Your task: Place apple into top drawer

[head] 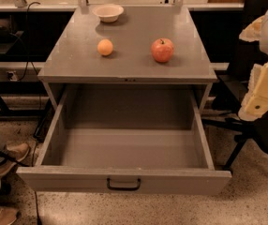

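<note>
Sitting on the grey cabinet top (134, 67), the apple (162, 50) rests right of centre, upright, its stem dimple facing up. An orange (105, 47) lies to its left, well apart from it, at about the same depth. A pale bowl (108, 12) stands farther back, near the rear edge, behind the orange.

Below the top, the drawer (68, 175) is pulled far out toward the camera, so its grey floor and side walls are in plain view. A black handle (123, 185) sits at the middle of its flat front panel. The apple is on the cabinet, not in the drawer.

At the right edge of the view is the gripper (261, 93), a cream-coloured blocky shape beside the cabinet's right side. It is well above the drawer opening and well apart from the apple. It is open.

Dark chair legs (239, 146) stand on the speckled floor (246, 203) beneath it. At the left edge a brown shoe (13, 154) shows, and a black cable (28, 50) hangs beside the cabinet.
</note>
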Robot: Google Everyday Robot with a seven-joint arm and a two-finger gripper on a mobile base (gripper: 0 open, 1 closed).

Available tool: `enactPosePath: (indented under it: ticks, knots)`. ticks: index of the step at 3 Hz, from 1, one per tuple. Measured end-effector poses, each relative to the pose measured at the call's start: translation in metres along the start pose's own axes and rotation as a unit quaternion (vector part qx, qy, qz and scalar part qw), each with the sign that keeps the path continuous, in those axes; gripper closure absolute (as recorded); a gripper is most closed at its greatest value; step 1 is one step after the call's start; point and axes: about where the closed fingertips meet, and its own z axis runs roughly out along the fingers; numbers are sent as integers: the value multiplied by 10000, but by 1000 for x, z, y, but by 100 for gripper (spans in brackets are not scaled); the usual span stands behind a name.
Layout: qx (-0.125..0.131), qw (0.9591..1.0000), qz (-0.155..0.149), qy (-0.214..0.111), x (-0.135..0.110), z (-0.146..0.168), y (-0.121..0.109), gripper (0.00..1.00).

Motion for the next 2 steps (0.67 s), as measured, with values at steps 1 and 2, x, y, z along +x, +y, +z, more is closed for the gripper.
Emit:
enactPosePath:
  ticks: [1, 2]
  knots:
    - [1, 10000, 0, 0, 0, 0, 0, 0]
    - [150, 9996, 202, -153, -1, 7, -10, 0]
